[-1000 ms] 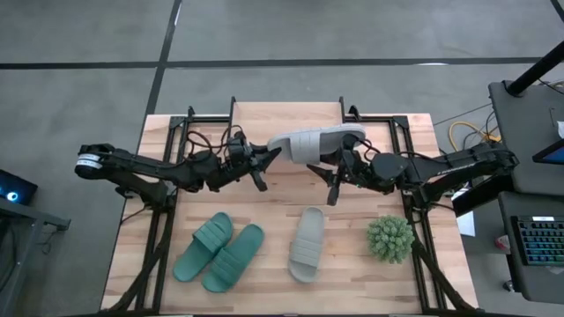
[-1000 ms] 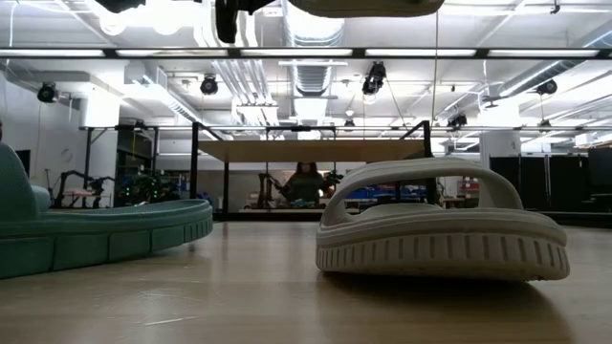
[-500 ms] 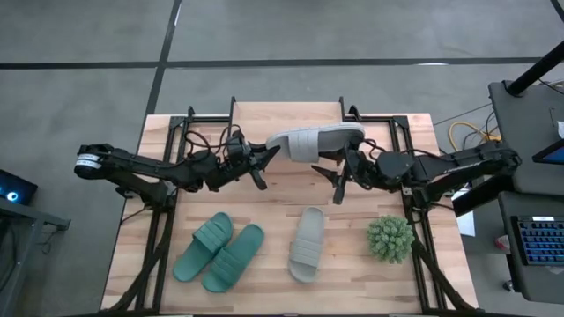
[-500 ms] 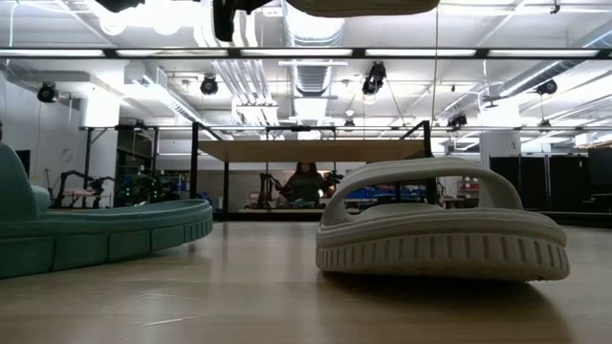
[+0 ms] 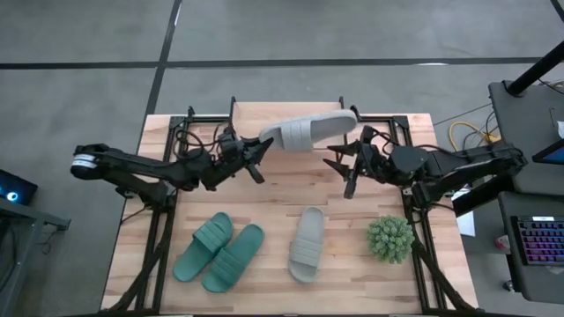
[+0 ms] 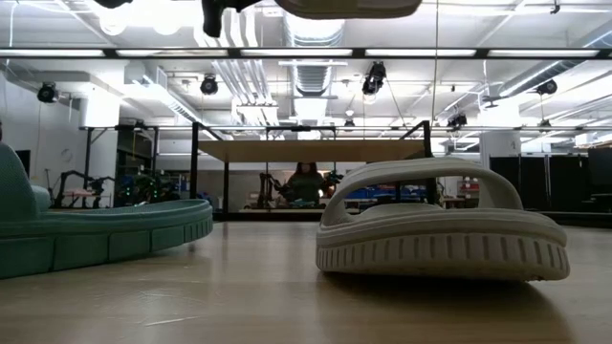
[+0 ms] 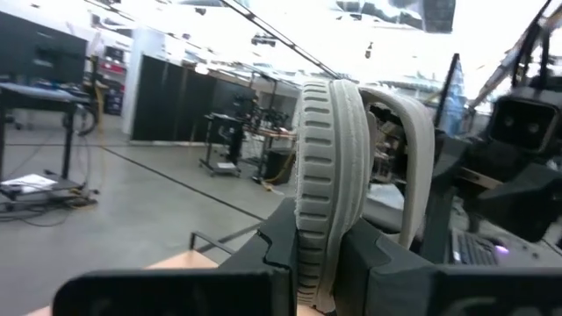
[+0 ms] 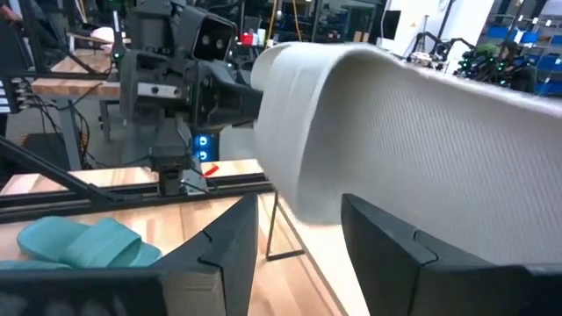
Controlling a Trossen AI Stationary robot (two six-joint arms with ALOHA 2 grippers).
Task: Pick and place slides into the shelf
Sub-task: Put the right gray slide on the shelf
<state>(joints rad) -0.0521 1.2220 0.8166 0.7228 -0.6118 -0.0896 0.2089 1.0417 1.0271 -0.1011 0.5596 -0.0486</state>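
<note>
Grey slide [image 5: 307,131] in left end effector [image 5: 261,151].

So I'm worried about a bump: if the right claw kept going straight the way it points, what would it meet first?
Most likely the grey-white slide held up by the left claw. The right claw, open, points at its strap side from close by, though the exact gap is hard to judge.

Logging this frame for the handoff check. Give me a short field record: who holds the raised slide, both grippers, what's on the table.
raised slide: pale grey slide, in the air above the shelf
left gripper: shut on the slide's end
right gripper: open, clear of the slide
on the table: second grey slide, teal pair, plant ball
slides on shelf: none seen
</note>
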